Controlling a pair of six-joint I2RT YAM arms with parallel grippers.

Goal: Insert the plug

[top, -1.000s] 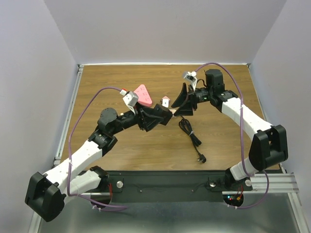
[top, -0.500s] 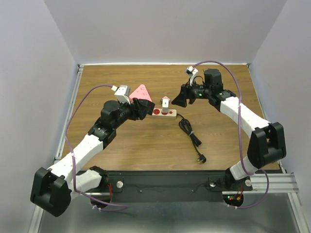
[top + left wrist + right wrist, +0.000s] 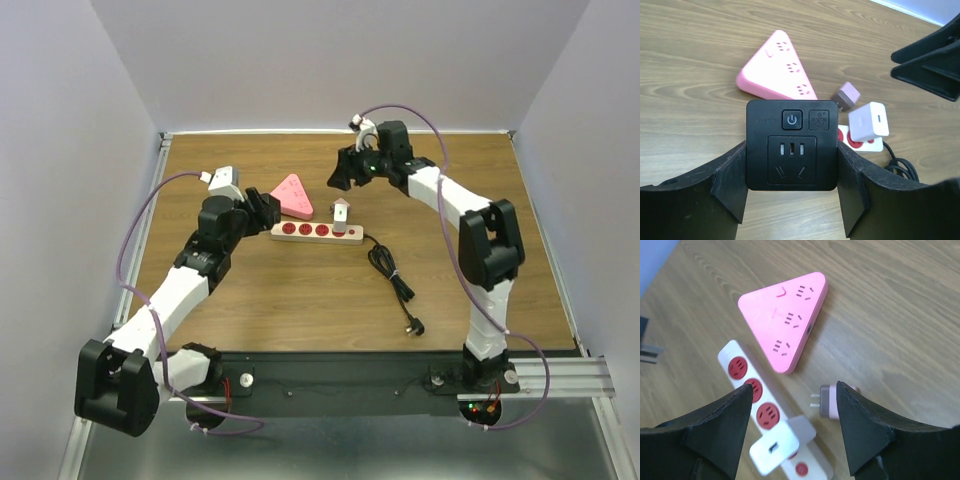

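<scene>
My left gripper [image 3: 262, 209] is shut on a black square socket adapter [image 3: 791, 120], held above the wood; its fingers [image 3: 730, 175] press both sides. A white power strip with red sockets [image 3: 316, 232] lies mid-table, with a white charger [image 3: 342, 213] plugged into its right end. A small pink plug [image 3: 832, 401] lies on the table just behind the strip, prongs pointing left in the right wrist view. My right gripper [image 3: 340, 172] is open and empty, hovering above that plug and the strip [image 3: 747, 385].
A pink triangular power strip [image 3: 293, 195] lies left of the small plug, between the two grippers. The white strip's black cable [image 3: 392, 273] coils toward the front and ends in a plug [image 3: 414, 325]. White walls border the table.
My left gripper has pulled back left from over the white strip, uncovering it. My right gripper has moved left and toward the back, away from the strip's right end.
</scene>
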